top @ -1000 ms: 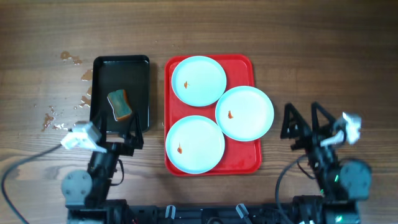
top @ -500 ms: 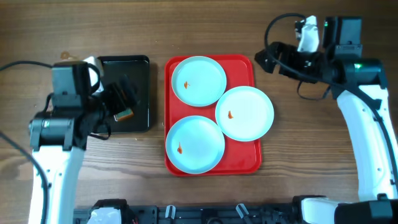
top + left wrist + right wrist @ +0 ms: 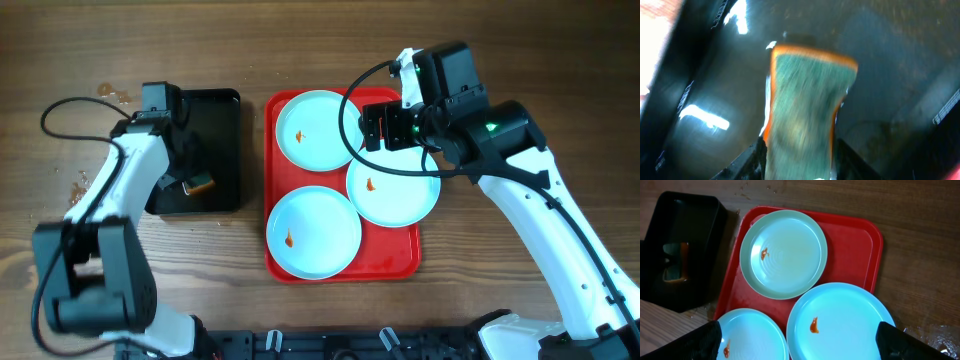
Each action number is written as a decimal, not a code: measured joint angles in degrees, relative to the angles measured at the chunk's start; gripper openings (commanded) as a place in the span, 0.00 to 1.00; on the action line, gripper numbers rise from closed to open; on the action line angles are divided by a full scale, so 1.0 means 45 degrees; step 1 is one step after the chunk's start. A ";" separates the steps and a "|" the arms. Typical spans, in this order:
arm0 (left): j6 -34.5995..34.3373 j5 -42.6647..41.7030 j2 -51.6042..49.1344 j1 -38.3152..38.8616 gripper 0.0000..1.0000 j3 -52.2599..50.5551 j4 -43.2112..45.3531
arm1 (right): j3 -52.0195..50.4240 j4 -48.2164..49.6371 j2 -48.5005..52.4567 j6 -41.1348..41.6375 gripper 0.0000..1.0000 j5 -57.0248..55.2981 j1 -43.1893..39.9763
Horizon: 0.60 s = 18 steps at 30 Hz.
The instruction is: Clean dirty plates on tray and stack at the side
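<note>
Closest to the robot, the near plate (image 3: 313, 232) lies flat in the near-left part of the red tray (image 3: 398, 256). It carries a small orange-brown stain (image 3: 290, 238) left of its middle. Just beyond it and to the right sits the right plate (image 3: 400, 190), marked by a similar spot. Its outer edge reaches past the tray's right rim and hangs over the wooden table (image 3: 500, 50). Level with it on the left, apart from the red tray, stands a black tray (image 3: 222, 130) holding a sponge (image 3: 805, 110) with a green face and orange edges. The left claw (image 3: 799, 150) is down inside this tray. Its two fingers lie against the long sides of the sponge, which narrows between them, so it is gripping the sponge. The left wrist view is blurred and shows little else. Farther on, the right claw (image 3: 799, 326) hangs above the red tray over the meeting edges of the right plate and the far plate (image 3: 315, 130). Its fingers are spread wide and hold nothing. The far plate fills the far-left part of the tray, just beside the other two, with a stain left of centre. Beyond the black tray's far-left corner, a few wet spots (image 3: 112, 94) glisten on the wood.
</note>
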<state>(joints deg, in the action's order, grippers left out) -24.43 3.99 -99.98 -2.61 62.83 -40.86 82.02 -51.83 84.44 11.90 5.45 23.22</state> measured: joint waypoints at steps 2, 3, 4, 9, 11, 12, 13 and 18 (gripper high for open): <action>0.0117 0.0000 -0.0942 0.0005 0.07 0.0000 0.0491 | 0.0000 0.0000 0.0000 0.0000 1.00 -0.0005 0.0000; 0.0185 0.0005 -0.1239 0.0005 0.04 0.0000 0.0748 | 0.0000 0.0005 0.0000 0.0000 1.00 -0.0015 0.0000; 0.0248 0.0010 -0.1379 0.0005 0.04 0.0000 0.0903 | 0.0000 0.0010 0.0000 0.0000 0.99 -0.0039 0.0000; 0.1972 -0.1180 -0.1477 -0.0102 0.04 0.0729 -0.0500 | 0.0000 0.0058 0.0000 0.0000 0.99 -0.0044 0.0000; 0.2832 -0.1666 -0.1277 -0.0068 0.04 0.1506 -0.1486 | 0.0000 0.0112 0.0000 0.0000 1.00 -0.0044 0.0000; 0.3196 -0.1715 -0.1064 -0.0068 0.04 0.1729 -0.1564 | 0.0000 0.0117 0.0000 0.0000 0.99 -0.0049 0.0000; 0.3483 -0.1608 -0.0835 -0.0068 0.04 0.1855 -0.1637 | 0.0000 0.0117 0.0005 0.0000 0.99 -0.0044 0.0000; 0.4056 -0.1049 -0.0758 -0.0068 0.05 0.0947 -0.0306 | 0.0000 0.0151 0.0005 0.0000 0.99 -0.0049 0.0000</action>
<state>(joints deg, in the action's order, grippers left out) -6.17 -0.73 -103.39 -2.92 67.09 -42.24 82.02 -51.16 84.47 11.90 5.23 23.22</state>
